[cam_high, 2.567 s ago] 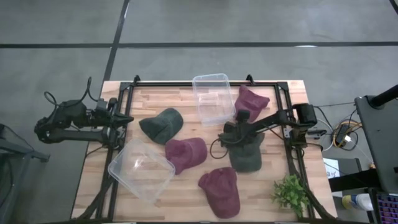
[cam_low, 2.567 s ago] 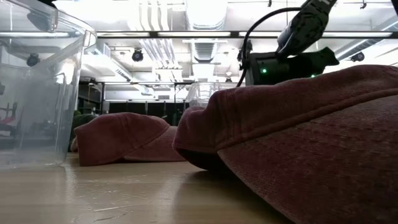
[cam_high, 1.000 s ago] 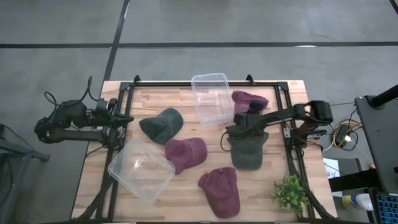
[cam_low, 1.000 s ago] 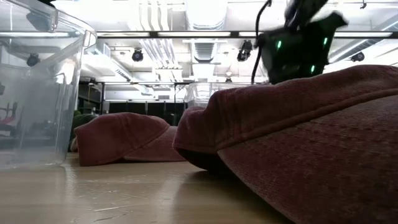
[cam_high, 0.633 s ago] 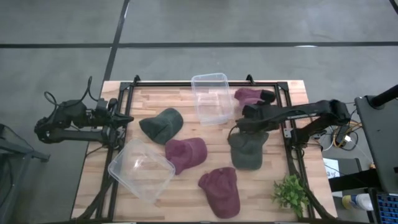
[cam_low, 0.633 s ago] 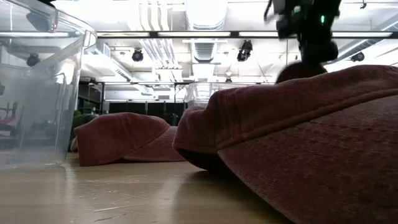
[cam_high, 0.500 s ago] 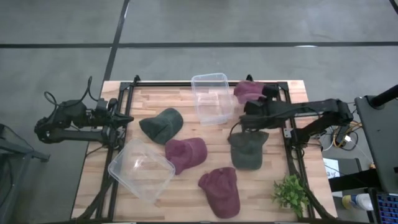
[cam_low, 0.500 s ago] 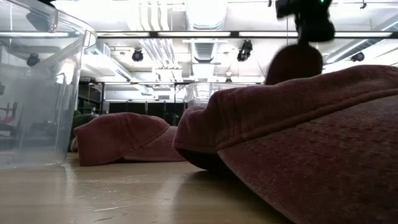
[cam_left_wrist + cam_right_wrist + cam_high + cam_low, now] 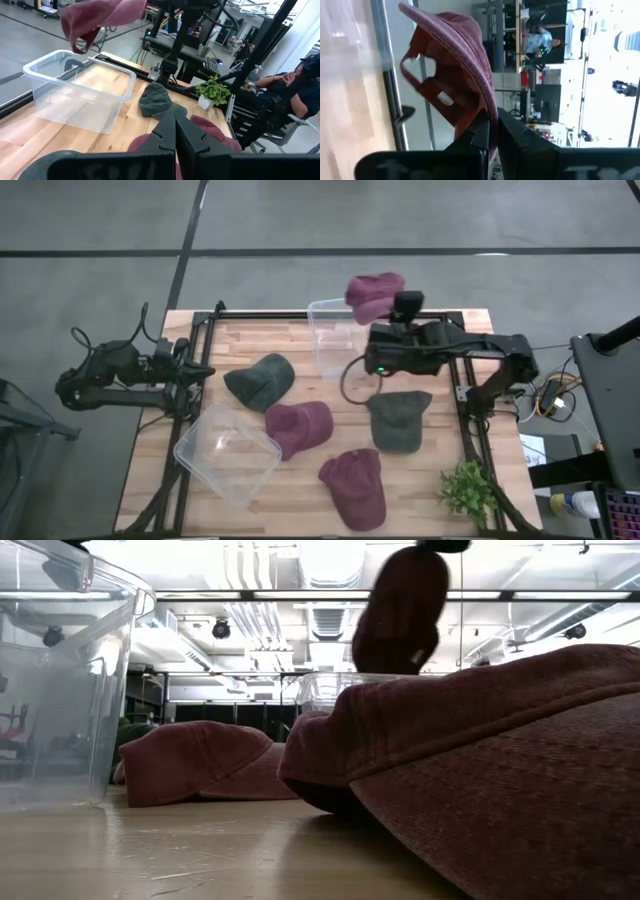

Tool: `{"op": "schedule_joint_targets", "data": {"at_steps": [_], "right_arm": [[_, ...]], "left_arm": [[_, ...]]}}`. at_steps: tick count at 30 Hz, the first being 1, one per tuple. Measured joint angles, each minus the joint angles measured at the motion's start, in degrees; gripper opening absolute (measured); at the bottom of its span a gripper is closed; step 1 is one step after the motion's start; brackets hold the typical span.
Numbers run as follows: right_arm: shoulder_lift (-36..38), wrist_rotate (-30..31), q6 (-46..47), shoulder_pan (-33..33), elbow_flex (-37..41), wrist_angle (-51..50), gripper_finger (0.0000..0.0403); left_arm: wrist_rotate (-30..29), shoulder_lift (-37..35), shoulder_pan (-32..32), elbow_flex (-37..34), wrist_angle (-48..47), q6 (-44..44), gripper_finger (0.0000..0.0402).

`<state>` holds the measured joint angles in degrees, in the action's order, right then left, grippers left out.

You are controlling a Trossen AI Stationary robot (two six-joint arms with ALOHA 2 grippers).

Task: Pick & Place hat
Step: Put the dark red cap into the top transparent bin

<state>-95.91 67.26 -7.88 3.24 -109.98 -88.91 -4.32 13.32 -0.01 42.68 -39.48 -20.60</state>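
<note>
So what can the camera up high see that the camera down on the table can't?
Only the high view shows the right gripper pinching the maroon hat, the waiting left gripper at the table's left edge, two green hats, and the plant. Only the low view shows the room's ceiling lights. Both show the lifted maroon hat hanging by the far clear bin, the near clear bin, and other maroon hats lying on the table.

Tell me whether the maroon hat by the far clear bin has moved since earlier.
Yes. The right gripper has lifted the maroon hat from beside the clear bin toward its far edge.
</note>
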Motion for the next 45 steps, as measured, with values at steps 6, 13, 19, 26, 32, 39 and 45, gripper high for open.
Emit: {"op": "schedule_joint_targets", "data": {"at_steps": [6,13,19,26,32,39,45], "right_arm": [[-10.40,-7.53,0.15,-0.09,-11.41,-0.88,0.0012],[-19.92,-11.97,0.16,-0.11,-21.36,-1.13,0.0012],[-22.92,-14.05,-1.99,1.01,-24.39,-0.77,0.0012],[-21.23,-13.84,0.91,1.31,-24.47,-0.97,0.0012],[-19.32,-15.09,1.60,1.36,-24.52,-1.10,0.0012],[-18.92,-18.31,1.50,1.36,-24.52,-1.10,0.0012],[-18.92,-17.81,3.56,1.31,-23.59,-1.07,0.0012]], "left_arm": [[0.00,0.00,0.00,0.00,0.00,0.00,0.0000],[-0.01,0.00,0.00,0.00,-0.02,0.02,0.0000],[0.00,0.00,0.00,0.00,-0.04,1.94,0.0000],[-0.02,-0.01,0.00,0.00,-0.03,2.86,0.0000],[-0.02,0.00,-0.01,0.00,-0.04,2.89,0.0000],[0.00,-0.02,-0.02,0.00,-0.04,2.86,0.0000],[0.15,-0.02,-0.02,0.00,-0.04,2.84,0.0000]]}}
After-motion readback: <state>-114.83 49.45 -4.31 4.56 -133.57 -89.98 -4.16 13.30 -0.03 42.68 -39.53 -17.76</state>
